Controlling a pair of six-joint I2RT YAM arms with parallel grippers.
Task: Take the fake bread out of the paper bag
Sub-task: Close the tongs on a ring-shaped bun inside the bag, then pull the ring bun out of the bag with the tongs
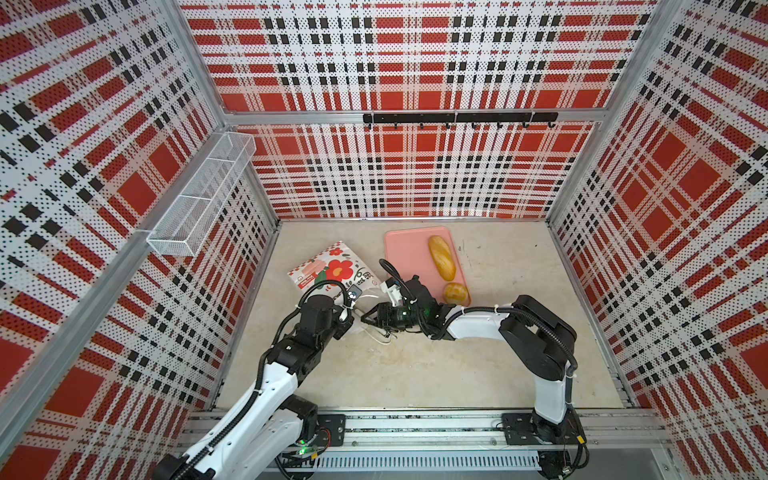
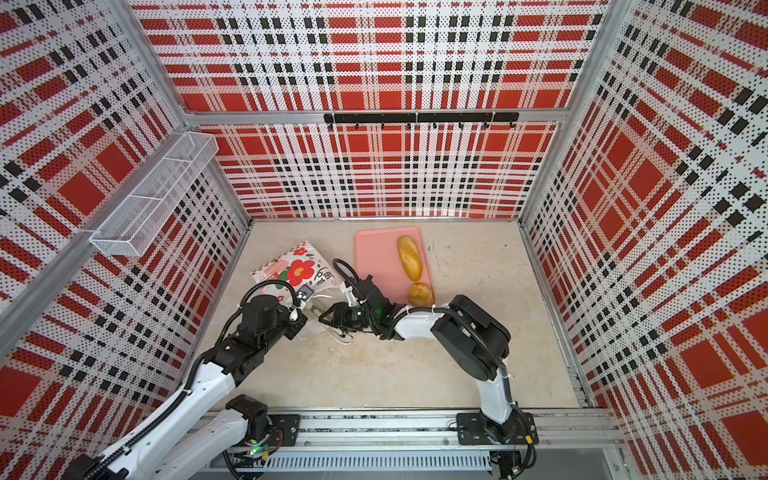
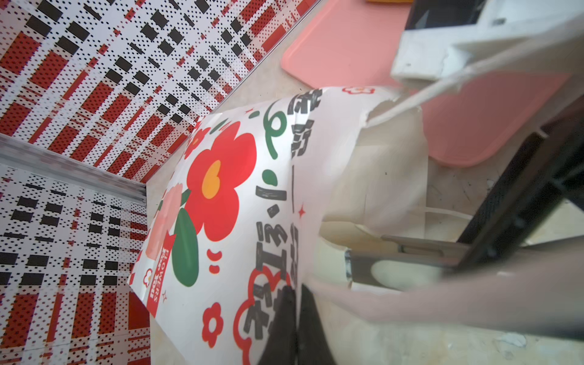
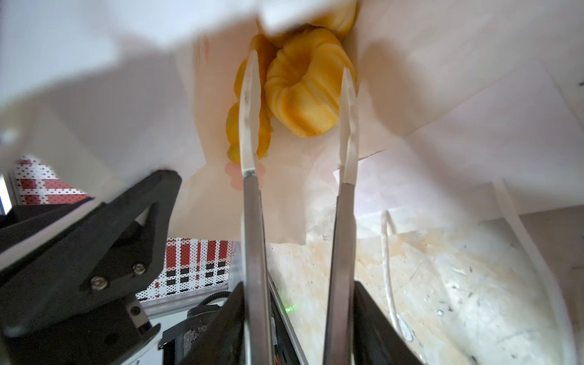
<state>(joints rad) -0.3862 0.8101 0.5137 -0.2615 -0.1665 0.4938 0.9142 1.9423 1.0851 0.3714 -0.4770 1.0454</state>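
At the mouth of the paper bag (image 1: pixel 332 270), which lies on its side, the left gripper (image 3: pixel 295 316) is clenched on the upper lip. The right gripper (image 4: pixel 298 72), the nearer one to the bread, reaches inside the bag. Its fingers are spread either side of a fluted ring (image 4: pixel 300 98) straight ahead, and more fake bread (image 4: pixel 339 19) lies deeper in.
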